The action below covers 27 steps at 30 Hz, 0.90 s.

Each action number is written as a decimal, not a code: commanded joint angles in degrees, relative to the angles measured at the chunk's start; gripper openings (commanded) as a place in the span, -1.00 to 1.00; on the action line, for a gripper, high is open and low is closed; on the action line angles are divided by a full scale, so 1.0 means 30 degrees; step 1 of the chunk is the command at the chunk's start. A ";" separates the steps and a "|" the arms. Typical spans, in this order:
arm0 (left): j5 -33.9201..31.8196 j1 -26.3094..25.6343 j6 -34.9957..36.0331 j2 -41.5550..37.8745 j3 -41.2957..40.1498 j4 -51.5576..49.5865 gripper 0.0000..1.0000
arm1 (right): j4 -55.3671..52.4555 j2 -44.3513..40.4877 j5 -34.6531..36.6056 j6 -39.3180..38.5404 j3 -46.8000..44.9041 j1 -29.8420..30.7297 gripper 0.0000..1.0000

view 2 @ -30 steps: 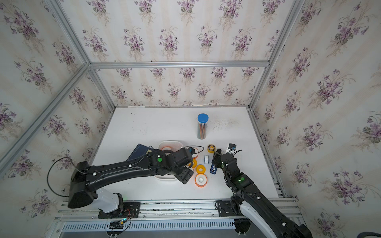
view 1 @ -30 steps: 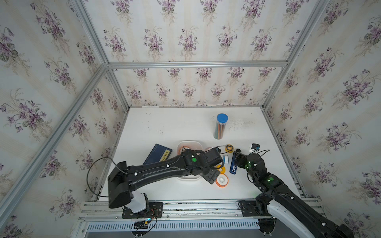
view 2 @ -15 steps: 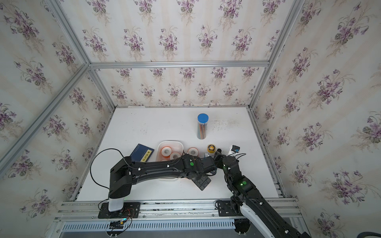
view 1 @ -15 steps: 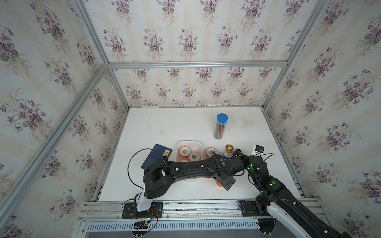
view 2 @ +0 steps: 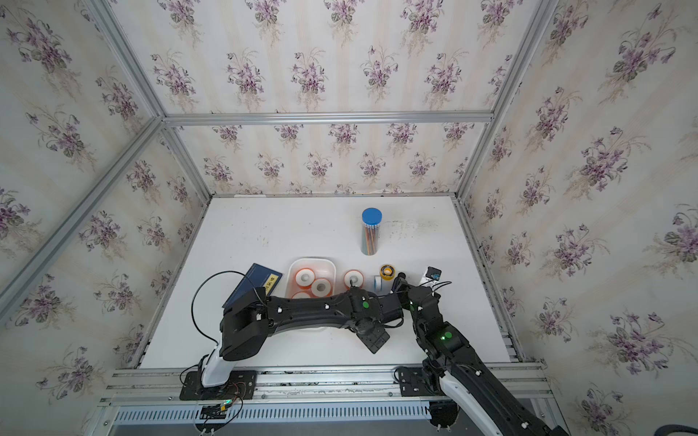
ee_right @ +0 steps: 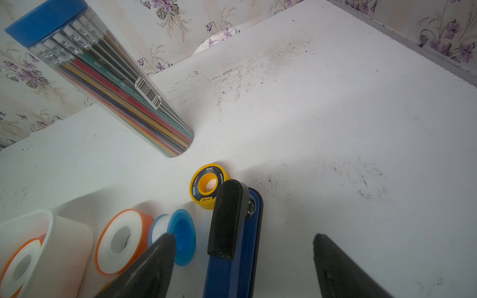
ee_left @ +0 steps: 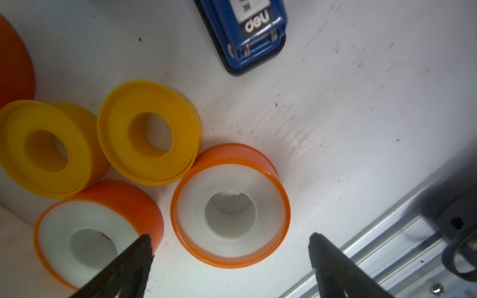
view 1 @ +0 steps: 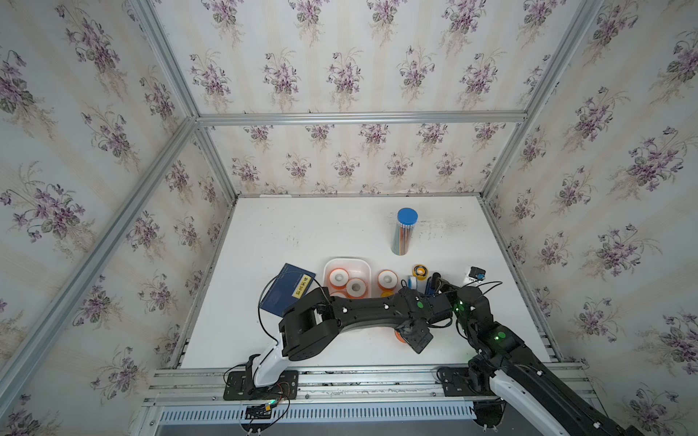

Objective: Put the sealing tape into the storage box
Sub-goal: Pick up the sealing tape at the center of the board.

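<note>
My left gripper (ee_left: 231,240) is open and hovers over a white-faced, orange-rimmed sealing tape roll (ee_left: 231,206) lying flat on the table, which sits between its fingertips. A like roll (ee_left: 87,232) lies by one fingertip, and two yellow rolls (ee_left: 147,133) (ee_left: 46,149) lie beyond. The white storage box (view 1: 346,260) holds orange-rimmed rolls (view 1: 338,277) (view 1: 355,287). Another such roll (view 1: 387,279), a blue-white roll (ee_right: 178,237) and a black-yellow roll (ee_right: 207,184) lie to its right. My right gripper (ee_right: 242,238) is open astride the blue-and-black stapler (ee_right: 232,232), not gripping it.
A clear pencil tube with a blue cap (view 1: 402,234) stands behind the rolls. A navy booklet (view 1: 289,288) lies left of the box. A small black-and-white item (view 1: 475,273) sits at the right. The aluminium front rail (ee_left: 387,247) runs close to the left gripper.
My left arm has swung right, from over the box to above the loose rolls near the table's front, uncovering the box. The right arm has shifted only slightly.
</note>
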 commanded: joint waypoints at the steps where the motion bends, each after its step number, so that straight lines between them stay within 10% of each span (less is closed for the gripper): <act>1: -0.0093 0.0050 -0.0128 0.0434 0.0094 0.0076 0.86 | 0.0582 -0.0034 -0.0484 0.0172 0.0026 0.0068 0.76; 27: -0.0819 0.0098 -0.0373 0.1216 0.0058 0.1060 0.45 | -0.0017 -0.1294 -0.3785 0.1147 -0.0508 -0.4927 0.70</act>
